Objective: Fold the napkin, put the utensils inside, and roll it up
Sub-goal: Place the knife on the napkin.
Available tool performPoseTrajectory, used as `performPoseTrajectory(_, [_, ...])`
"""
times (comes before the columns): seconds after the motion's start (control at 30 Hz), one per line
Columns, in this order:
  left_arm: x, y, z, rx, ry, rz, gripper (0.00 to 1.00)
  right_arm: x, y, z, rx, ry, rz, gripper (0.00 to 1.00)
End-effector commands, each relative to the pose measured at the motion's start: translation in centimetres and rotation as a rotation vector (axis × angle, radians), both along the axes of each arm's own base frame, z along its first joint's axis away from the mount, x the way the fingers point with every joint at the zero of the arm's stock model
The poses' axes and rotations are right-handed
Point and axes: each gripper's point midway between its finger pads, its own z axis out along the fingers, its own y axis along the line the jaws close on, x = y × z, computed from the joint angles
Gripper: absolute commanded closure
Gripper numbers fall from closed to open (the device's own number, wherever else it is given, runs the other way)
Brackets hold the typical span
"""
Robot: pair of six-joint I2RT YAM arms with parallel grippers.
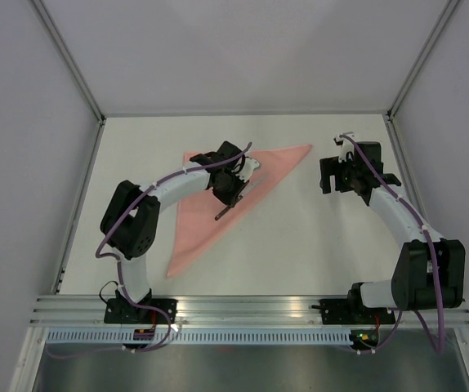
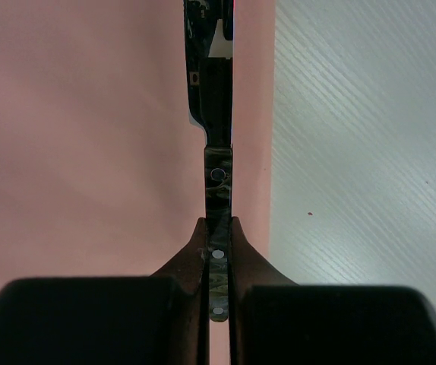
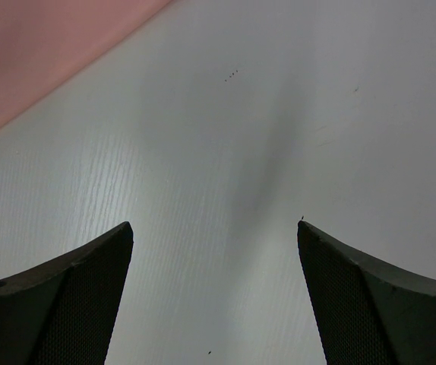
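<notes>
From above, the napkin (image 1: pixel 206 204) lies folded into a triangle on the white table (image 1: pixel 300 245), left of the middle. One point reaches toward the far right corner and another toward the near left corner, and a long diagonal edge runs between them. The left gripper (image 1: pixel 233 192) is over the far part of the napkin, just inside that diagonal edge. It is clamped on a dark utensil (image 1: pixel 225 211), whose free end sticks out toward the near edge of the table above the pink sheet. The right gripper (image 1: pixel 350 175) is over bare table on the right side, apart from the napkin's far right point.

In the left wrist view, the left gripper (image 2: pixel 218 224) has its fingers (image 2: pixel 184 258) pressed together on the utensil (image 2: pixel 218 152). The utensil is seen flat side on as a thin dark strip with small pale dots along it. The napkin (image 2: pixel 81 137) fills the left of this view and shows as a narrow band just right of the utensil. Beyond that band is bare table (image 2: pixel 362 152).

In the right wrist view, the right gripper (image 3: pixel 214 228) has its fingers (image 3: pixel 74 296) spread wide with nothing between them. It is above bare table (image 3: pixel 279 114). One edge of the napkin (image 3: pixel 43 53) crosses the upper left corner of this view.
</notes>
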Motion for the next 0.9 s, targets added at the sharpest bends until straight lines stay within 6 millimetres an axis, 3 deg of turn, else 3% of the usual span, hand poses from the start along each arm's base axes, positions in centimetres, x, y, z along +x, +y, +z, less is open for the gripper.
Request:
performPoseTrajectory(0.0, [0.4, -1.0, 0.7, -0.015, -0.012, 0.008, 0.98, 0.3, -0.5, 0.8, -0.014, -0.033, -0.014, 0.06])
performPoseTrajectory(0.37, [-0.7, -1.1, -1.8, 0.001, 0.063, 0.028, 0.98, 0.4, -0.7, 0.8, -0.010, -0.031, -0.016, 0.06])
performPoseTrajectory(0.87, [-1.4, -1.4, -3.0, 0.003, 0.099, 0.040, 0.98, 0.3, -0.8, 0.7, -0.005, -0.025, -0.016, 0.06])
